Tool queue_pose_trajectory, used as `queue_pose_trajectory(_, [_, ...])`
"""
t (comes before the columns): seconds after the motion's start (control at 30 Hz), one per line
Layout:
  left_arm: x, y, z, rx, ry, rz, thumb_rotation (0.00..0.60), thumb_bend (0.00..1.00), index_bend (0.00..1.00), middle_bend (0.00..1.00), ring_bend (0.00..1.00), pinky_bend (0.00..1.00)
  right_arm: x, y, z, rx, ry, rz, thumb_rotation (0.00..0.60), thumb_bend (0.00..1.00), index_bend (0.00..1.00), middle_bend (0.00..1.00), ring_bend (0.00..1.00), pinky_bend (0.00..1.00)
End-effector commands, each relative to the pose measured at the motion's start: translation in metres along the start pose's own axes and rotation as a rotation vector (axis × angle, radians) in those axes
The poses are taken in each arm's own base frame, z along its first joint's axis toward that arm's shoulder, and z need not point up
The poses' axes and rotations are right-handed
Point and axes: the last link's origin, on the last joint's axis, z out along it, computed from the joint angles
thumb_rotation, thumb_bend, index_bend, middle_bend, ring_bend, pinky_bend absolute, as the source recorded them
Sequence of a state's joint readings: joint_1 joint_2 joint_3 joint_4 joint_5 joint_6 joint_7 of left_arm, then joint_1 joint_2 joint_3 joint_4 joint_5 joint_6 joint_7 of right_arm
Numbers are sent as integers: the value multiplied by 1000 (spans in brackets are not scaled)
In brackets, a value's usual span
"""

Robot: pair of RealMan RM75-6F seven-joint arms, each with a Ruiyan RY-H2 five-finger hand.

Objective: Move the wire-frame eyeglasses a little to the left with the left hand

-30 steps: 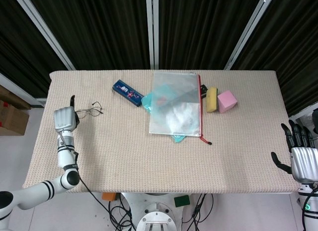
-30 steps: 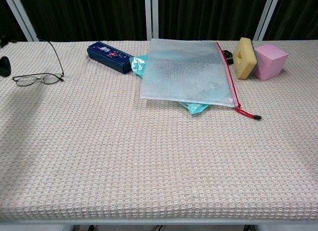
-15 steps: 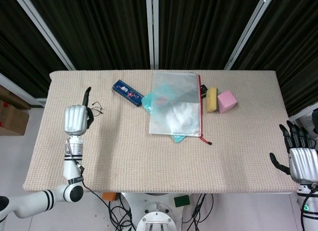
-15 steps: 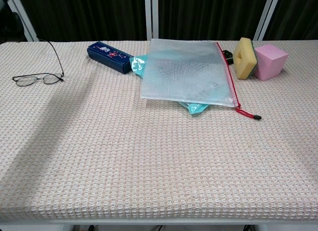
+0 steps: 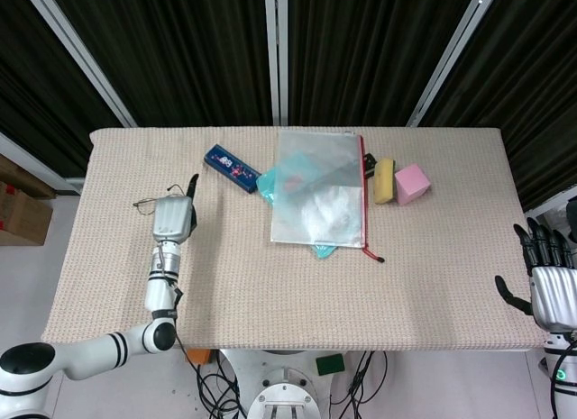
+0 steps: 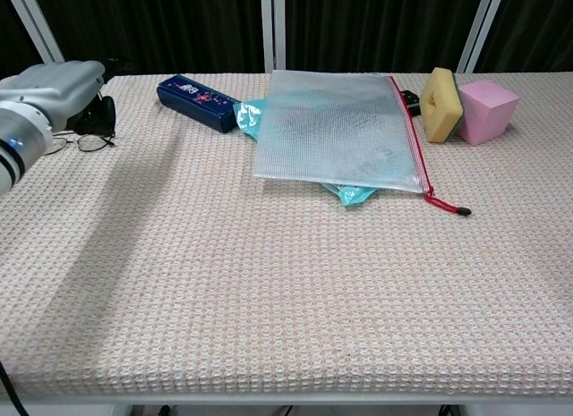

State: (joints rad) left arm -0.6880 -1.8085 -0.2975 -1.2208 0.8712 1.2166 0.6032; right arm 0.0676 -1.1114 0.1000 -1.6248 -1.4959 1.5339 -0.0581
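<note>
The wire-frame eyeglasses point(image 6: 88, 143) lie on the woven table cover near the left edge, one temple arm raised. In the head view the left part of the eyeglasses point(image 5: 143, 203) and the end of a temple arm show beside my left hand point(image 5: 173, 219), which covers the rest. In the chest view my left hand point(image 6: 61, 92) hovers over the eyeglasses, its dark fingers point(image 6: 97, 114) hanging just behind the frame, apart and holding nothing. My right hand point(image 5: 550, 288) is off the table's right edge, fingers spread and empty.
A dark blue box point(image 5: 231, 168) lies right of the eyeglasses. A clear mesh zip pouch point(image 5: 320, 198) covers a teal item at mid-table. A yellow sponge point(image 5: 384, 180) and a pink block point(image 5: 411, 183) sit at the back right.
My left hand has swung right from the table's left edge and now covers the eyeglasses. The eyeglasses have not moved. My right hand has barely shifted.
</note>
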Motion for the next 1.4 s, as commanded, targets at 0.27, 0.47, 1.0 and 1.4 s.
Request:
queue_pose_trajectory(0.27, [-8,-30,7,138,-47,-21,600,797,0,980,942,978,-4,-1,1,0,-16,-2,600,345,0,0,0,0])
queue_pose_trajectory(0.47, [-15,-50,9,171,-64,-60,600,798,0,980,941,978,-4,-3,0,2,-20,-5,600,346,0,0,0,0])
queue_pose_trajectory(1.0, [-47,-90,9,280,-202,-99,600,799,0,981,941,980,-5,-8,0,11,-26,-15,600,347,0,0,0,0])
queue_pose_trajectory(1.4, [-38,-86,14,267,-163,-123,600,799,0,980,942,980,-3,-7,0,7,-21,-15,600,347,0,0,0,0])
